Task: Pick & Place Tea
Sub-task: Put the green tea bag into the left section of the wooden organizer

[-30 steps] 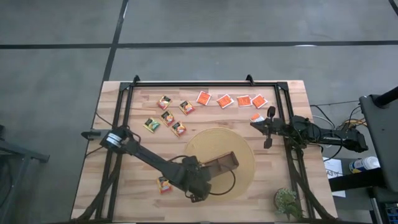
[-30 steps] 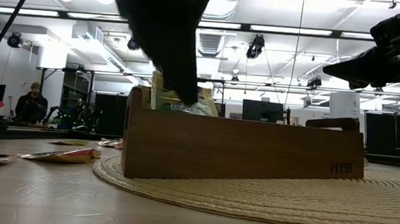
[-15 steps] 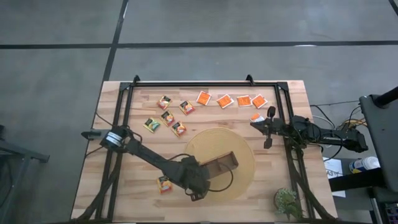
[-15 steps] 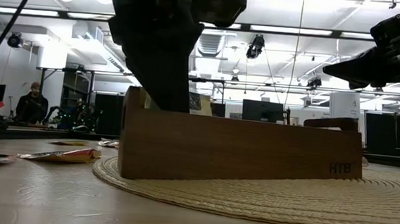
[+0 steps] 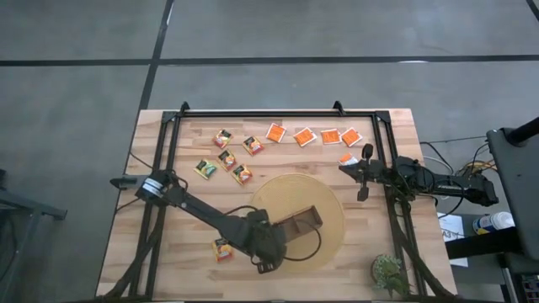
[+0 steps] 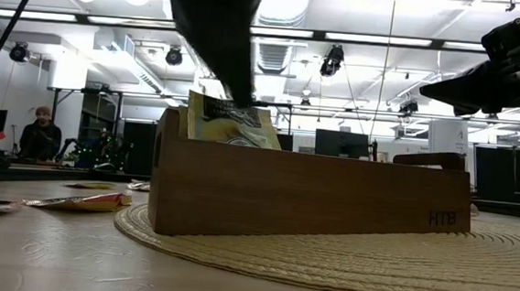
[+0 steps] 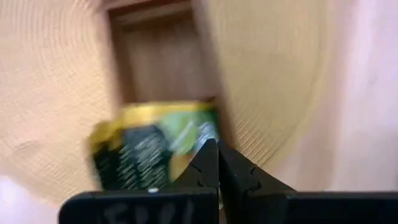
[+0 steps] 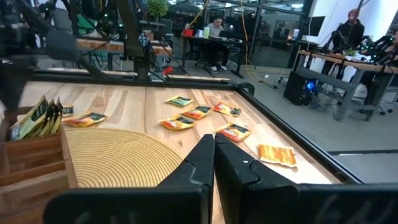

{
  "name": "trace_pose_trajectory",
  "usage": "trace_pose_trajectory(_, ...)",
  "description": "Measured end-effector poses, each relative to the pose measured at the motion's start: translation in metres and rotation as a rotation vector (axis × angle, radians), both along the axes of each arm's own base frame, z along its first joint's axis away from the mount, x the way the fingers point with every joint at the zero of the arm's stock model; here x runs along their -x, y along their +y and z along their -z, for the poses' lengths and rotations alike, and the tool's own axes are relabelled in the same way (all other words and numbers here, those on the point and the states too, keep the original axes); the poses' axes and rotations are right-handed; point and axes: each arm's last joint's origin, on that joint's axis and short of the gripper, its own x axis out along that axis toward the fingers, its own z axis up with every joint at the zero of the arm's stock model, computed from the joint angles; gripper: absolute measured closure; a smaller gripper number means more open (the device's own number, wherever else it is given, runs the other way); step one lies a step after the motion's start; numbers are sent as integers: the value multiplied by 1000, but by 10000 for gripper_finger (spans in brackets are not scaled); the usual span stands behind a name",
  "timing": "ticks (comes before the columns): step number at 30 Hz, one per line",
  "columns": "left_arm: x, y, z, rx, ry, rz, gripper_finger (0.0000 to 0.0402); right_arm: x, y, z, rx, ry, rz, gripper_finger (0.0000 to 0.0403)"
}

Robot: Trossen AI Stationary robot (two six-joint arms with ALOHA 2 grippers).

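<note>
Left gripper [image 7: 217, 163] comes first: its fingers are pressed together with nothing between them, and it now sits just above the near end of the wooden tray [image 6: 311, 200]. Half a second ago it was pushed down inside that end compartment, only partly hiding the contents; now it has lifted, and a green-and-yellow tea bag [image 6: 226, 125] stands upright there, leaning against the tray wall. In the left wrist view the same tea bag [image 7: 155, 146] lies just beyond the closed fingertips, inside the tray. My reading is that the bag has been tucked in and this placement is done.

Going from large to small: the table [image 5: 160, 252] holds the round woven mat [image 5: 333, 210], and the tray sits on the mat. The right gripper [image 8: 214, 152] waits shut and empty above the right side of the table, beside the mat.

Plenty of tea remains loose: orange tea bags [image 5: 305, 135] in a row along the far edge, a mixed cluster [image 5: 226, 158] to the left of them, and one single bag [image 5: 222, 249] near the left arm's elbow, well apart from the tray. That nearby one looks a sensible next pick.
</note>
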Motion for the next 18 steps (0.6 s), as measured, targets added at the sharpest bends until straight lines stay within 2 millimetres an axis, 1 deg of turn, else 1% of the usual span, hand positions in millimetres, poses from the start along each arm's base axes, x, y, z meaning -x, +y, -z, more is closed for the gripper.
trace_pose_trajectory(5,11,5,-10,-103,54,-24,401,0,0,0,0,0,0,394)
trace_pose_trajectory(10,27,14,-29,-149,10,-66,402,0,0,0,0,0,0,394)
trace_pose_trajectory(15,53,31,-48,-230,-76,-141,401,0,0,0,0,0,0,394)
trace_pose_trajectory(18,73,46,-52,-268,-119,-219,401,0,0,0,0,0,0,394)
